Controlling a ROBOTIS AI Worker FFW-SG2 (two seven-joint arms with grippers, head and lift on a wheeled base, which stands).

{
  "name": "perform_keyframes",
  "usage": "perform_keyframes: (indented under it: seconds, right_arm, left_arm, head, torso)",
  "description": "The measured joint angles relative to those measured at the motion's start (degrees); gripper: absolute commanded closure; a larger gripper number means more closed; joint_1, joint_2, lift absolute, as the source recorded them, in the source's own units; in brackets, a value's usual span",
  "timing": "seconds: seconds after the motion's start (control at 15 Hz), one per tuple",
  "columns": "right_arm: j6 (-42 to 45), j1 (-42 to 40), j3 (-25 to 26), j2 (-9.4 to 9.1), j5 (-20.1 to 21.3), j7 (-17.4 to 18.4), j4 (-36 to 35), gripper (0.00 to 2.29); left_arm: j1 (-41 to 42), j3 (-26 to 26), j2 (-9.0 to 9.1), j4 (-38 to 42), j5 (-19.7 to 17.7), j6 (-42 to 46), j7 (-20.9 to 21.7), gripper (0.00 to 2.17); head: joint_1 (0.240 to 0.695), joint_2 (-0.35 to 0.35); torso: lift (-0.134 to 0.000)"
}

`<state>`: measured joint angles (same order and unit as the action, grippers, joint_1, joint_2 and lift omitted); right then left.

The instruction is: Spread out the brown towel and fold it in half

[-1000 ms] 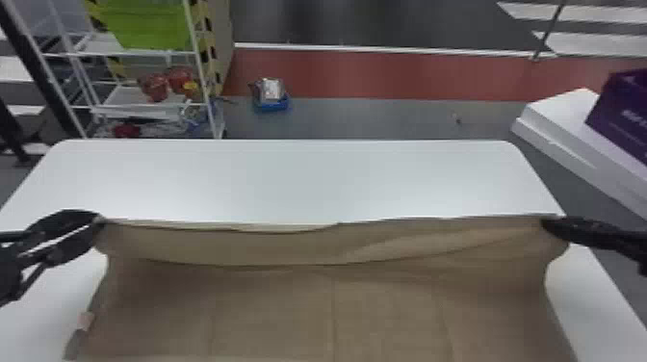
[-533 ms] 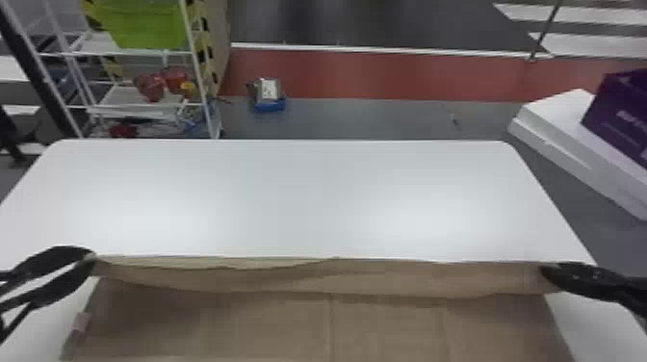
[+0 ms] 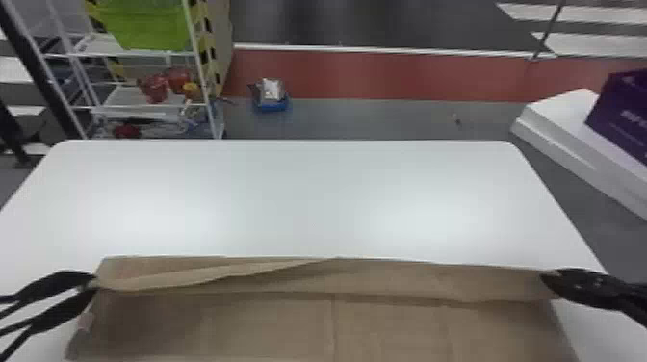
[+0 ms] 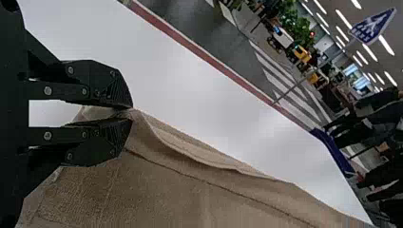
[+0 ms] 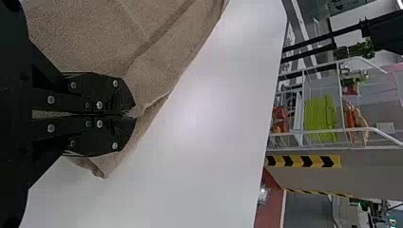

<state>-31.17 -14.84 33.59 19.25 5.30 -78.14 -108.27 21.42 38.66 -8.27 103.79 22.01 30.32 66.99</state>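
In the head view the brown towel [image 3: 269,322] lies across the near part of the white table, its far edge rumpled into a low fold. At that edge's left corner my left gripper [image 3: 91,286] is shut on the cloth; my right gripper [image 3: 549,284] pinches the right corner. The left wrist view has the left gripper [image 4: 127,113] with towel [image 4: 190,190] between its fingertips. In the right wrist view the fingers of the right gripper [image 5: 133,115] are together on the towel [image 5: 157,61], a small flap hanging past them.
The white table [image 3: 317,202] extends beyond the towel's far edge. Past it stand a white rack [image 3: 159,113] with a green bin [image 3: 149,26] at the back left and a purple box [image 3: 621,115] on a white surface at the right. A blue tray [image 3: 270,102] is on the floor.
Both grippers first came nearer with the towel's far edge; that edge now lies lower, spread flatter on the table with a strip turned beyond the fold. Both still hold their corners.
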Motion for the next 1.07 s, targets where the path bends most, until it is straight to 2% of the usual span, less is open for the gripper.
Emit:
perform_keyframes:
  seconds: [0.4, 0.67, 0.87, 1.07]
  right_arm:
    - [9.3, -0.7, 0.2, -0.35, 2.7, 0.0, 0.5, 1.11]
    - [18.0, -2.1, -0.1, -0.56, 4.9, 0.0, 0.4, 1.11]
    - [26.5, -3.8, 0.3, -0.70, 6.0, 0.0, 0.5, 1.11]
    - [39.4, -6.9, 0.7, -1.19, 6.6, 0.0, 0.5, 1.11]
  left_arm:
    - [-0.1, 1.2, -3.73, -7.1, 0.2, 10.9, 0.4, 0.98]
    - [-0.9, 1.6, -6.04, -10.5, 1.0, 15.1, 3.1, 0.98]
    - [-1.1, 2.2, -6.83, -11.8, 1.6, 17.9, 4.6, 0.98]
    - [-1.1, 3.2, -7.31, -12.5, 1.6, 20.5, 6.1, 0.98]
  head:
    - [0.695, -0.031]
    - [0.695, -0.012]
    - [0.695, 0.004]
    - [0.695, 0.038]
  torso:
    - [-0.134]
    - [-0.134]
    - [-0.134]
    - [-0.134]
